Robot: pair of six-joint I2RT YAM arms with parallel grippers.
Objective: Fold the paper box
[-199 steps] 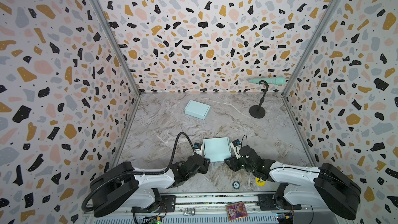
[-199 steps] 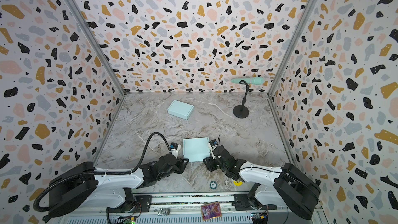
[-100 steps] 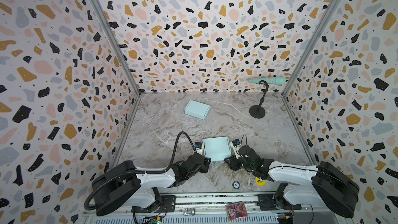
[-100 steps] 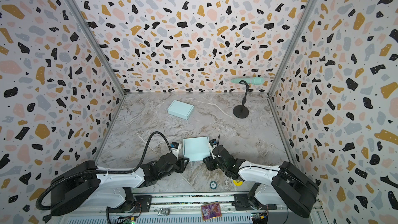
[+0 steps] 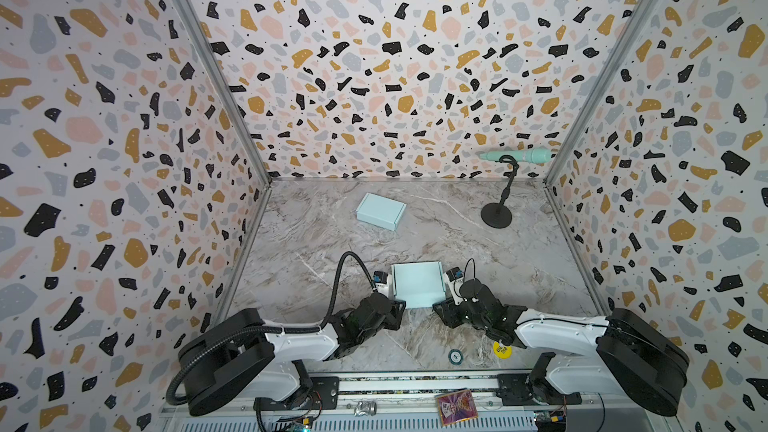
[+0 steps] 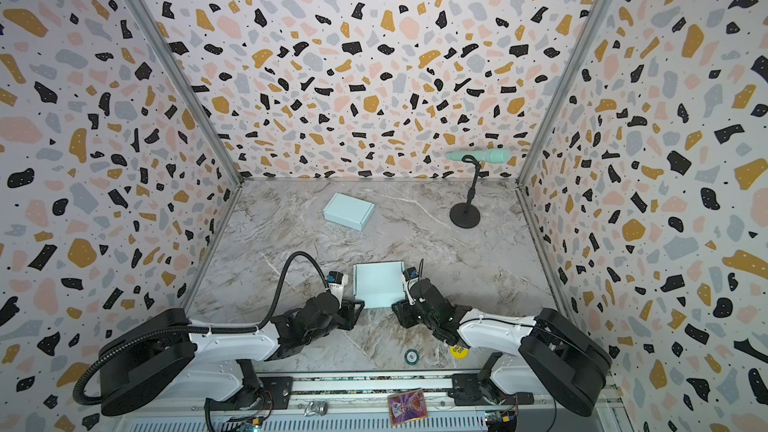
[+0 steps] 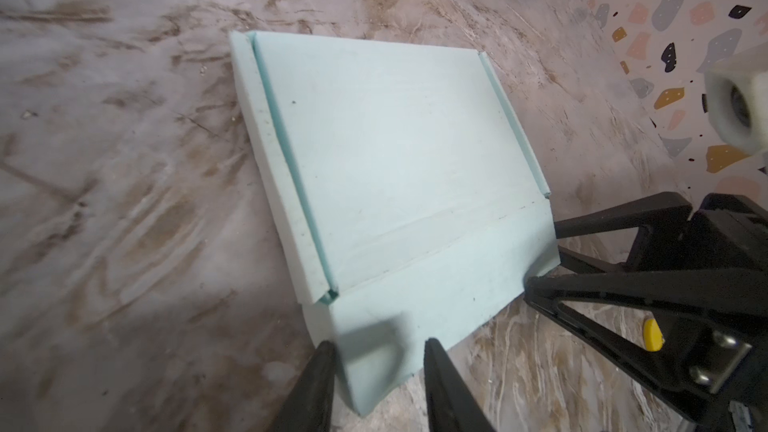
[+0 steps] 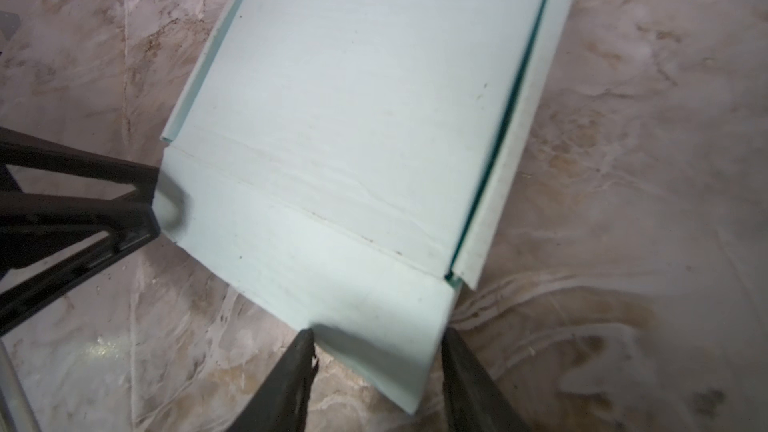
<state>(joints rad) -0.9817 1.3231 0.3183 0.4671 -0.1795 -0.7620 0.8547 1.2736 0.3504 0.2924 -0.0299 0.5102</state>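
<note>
Though lidded, paper box, contents hidden, flap corners inside left pincer and right pincer, both part-spread.

Black left hand, white links, corrugated cable.

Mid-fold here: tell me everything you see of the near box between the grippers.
The near paper box is pale mint card, scuffed, lying flat on the marble table, top panel between narrow side walls. Its front flap is untucked, slightly curled; the left gripper and right gripper each straddle one front corner, jaws parted.
</note>
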